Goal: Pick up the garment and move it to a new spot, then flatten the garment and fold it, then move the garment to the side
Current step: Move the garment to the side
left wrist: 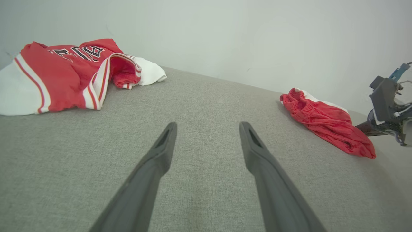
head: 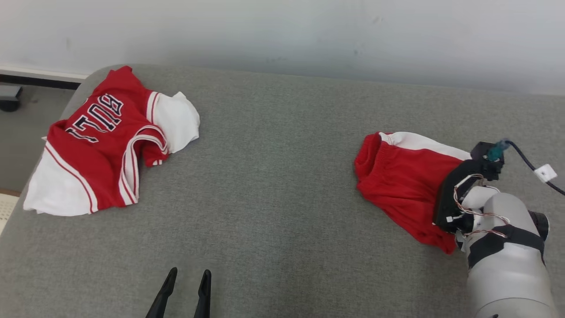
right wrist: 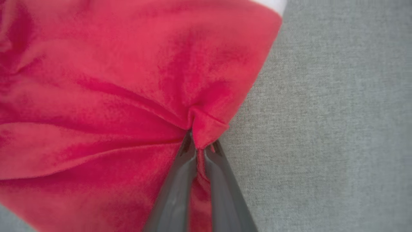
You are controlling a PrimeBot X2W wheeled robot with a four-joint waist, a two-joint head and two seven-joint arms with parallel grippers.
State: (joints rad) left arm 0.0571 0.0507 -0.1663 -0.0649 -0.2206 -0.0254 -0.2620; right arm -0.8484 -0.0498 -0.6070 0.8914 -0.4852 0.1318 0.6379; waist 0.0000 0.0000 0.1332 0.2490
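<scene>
Nearest: left hand [head: 190, 271], spread and empty, well to the left of the shorts [head: 399, 181]. Then right hand [right wrist: 201, 145], pressed together on a small fold at the shorts' edge. The rest of the shorts lies bunched on the grey tabletop [head: 273, 185].

Risks:
- The pinch is thin, probably one layer, so it could slip out on the lift.
- The cloth could drag and twist across the fabric tabletop.
- The cable [head: 523, 157] just right of the shorts could snag.

Far left of the shorts: jersey [head: 101, 141], well apart, low collision risk.

Right wrist view crops the shorts [right wrist: 96, 96]; weave seemingly blurred.
</scene>
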